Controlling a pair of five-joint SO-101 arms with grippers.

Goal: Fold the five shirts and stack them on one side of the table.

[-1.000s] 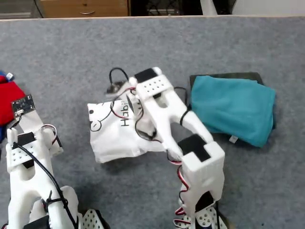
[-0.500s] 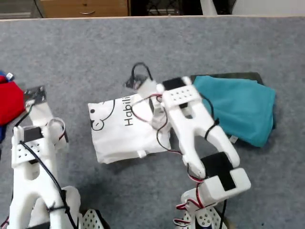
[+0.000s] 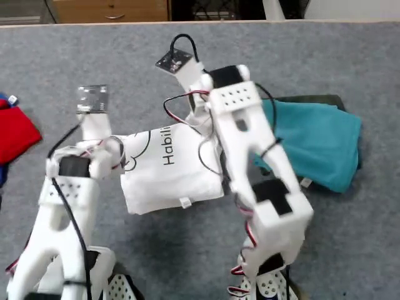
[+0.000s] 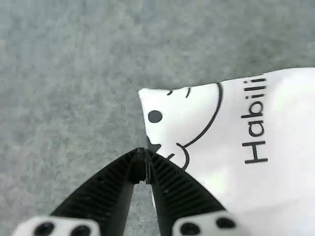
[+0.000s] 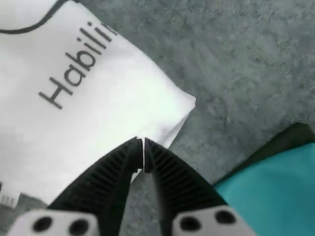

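Grey worktop (image 3: 75, 56) seen from above, with your two white arms reaching in from 6 o'clock. A folded white shirt (image 3: 169, 172) with black print lies flat at the centre. Your left end effector (image 4: 146, 164) is closed, its tips meeting at the shirt's 9 o'clock edge; you cannot tell whether cloth is pinched between them. Your right end effector (image 5: 142, 156) is also closed, above the shirt's 1 o'clock corner. At 3 o'clock of the white shirt, a folded teal shirt (image 3: 312, 144) rests on a dark shirt (image 3: 319, 99). A red shirt (image 3: 15, 132) sits at the worktop's 9 o'clock edge
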